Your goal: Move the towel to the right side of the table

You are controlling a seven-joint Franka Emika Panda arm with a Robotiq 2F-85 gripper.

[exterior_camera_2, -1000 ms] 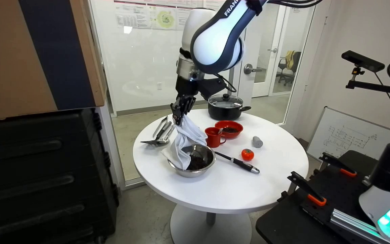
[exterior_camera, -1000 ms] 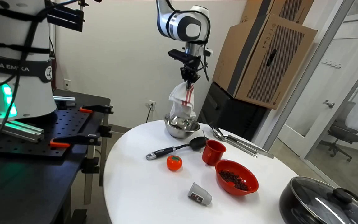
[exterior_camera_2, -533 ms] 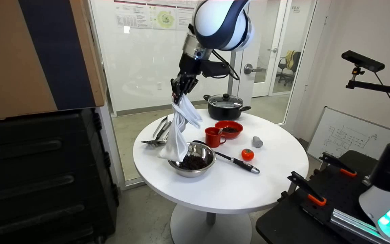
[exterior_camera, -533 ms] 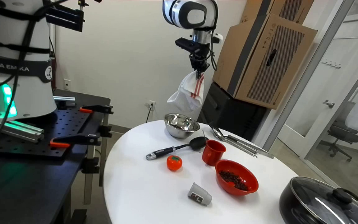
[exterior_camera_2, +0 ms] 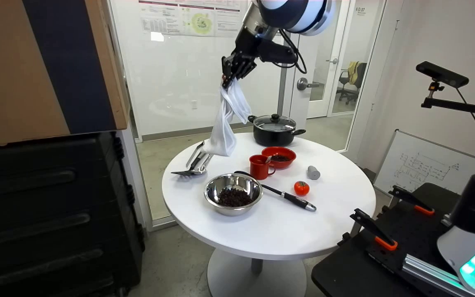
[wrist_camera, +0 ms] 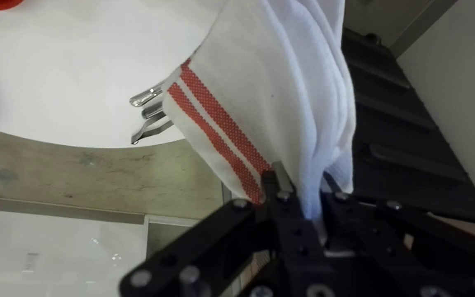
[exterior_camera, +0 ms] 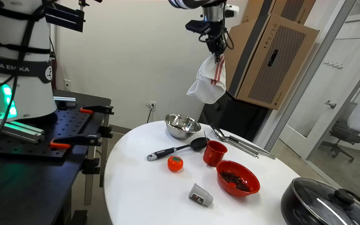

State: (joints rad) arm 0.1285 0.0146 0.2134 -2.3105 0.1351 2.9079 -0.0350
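Observation:
The white towel with red stripes hangs bunched from my gripper in both exterior views, towel (exterior_camera: 209,82) and towel (exterior_camera_2: 226,132). My gripper (exterior_camera: 218,58) is shut on its upper part, high above the far side of the round white table (exterior_camera: 148,190). In an exterior view the gripper (exterior_camera_2: 226,83) points down, and the towel's lower end overlaps the utensils; whether it touches them I cannot tell. In the wrist view the towel (wrist_camera: 258,90) runs between the fingers of the gripper (wrist_camera: 303,183), folds gathered, and covers part of the utensils.
On the table are a metal bowl (exterior_camera_2: 234,208) with dark bits, metal utensils (exterior_camera_2: 192,171), a black spoon (exterior_camera: 164,153), a red mug (exterior_camera: 214,153), a red bowl (exterior_camera: 241,190), a tomato (exterior_camera: 175,163), a grey cup (exterior_camera: 200,195) and a lidded pot (exterior_camera_2: 273,134). Cardboard boxes (exterior_camera: 270,62) stand beside it.
The gripper has risen with the towel, lifting it out of the metal bowl and away from it, toward the utensils and boxes. The objects on the table have not moved.

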